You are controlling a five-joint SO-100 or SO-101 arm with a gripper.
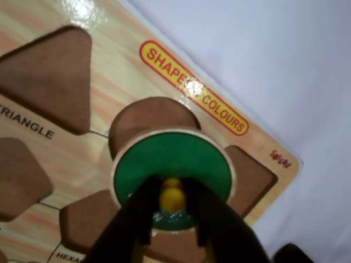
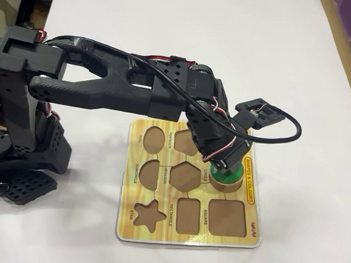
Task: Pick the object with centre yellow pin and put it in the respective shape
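A round green piece (image 1: 170,156) with a pale wooden rim and a yellow centre pin (image 1: 172,201) is in the wrist view. My gripper (image 1: 173,189) is shut on the pin. The piece overlaps the brown circle recess (image 1: 148,118) of the wooden shape board (image 1: 115,76) and sits offset toward the near side of it. I cannot tell whether it touches the board. In the overhead view the green piece (image 2: 230,181) shows under my gripper (image 2: 220,171) near the board's right edge (image 2: 188,240).
The board holds empty recesses: triangle (image 1: 52,76), hexagon (image 2: 185,177), square (image 2: 226,217), rectangle (image 2: 189,216), star (image 2: 148,216), semicircle (image 2: 148,172), oval (image 2: 154,140). The arm's base (image 2: 24,136) stands left of the board. White table (image 2: 306,67) surrounds it.
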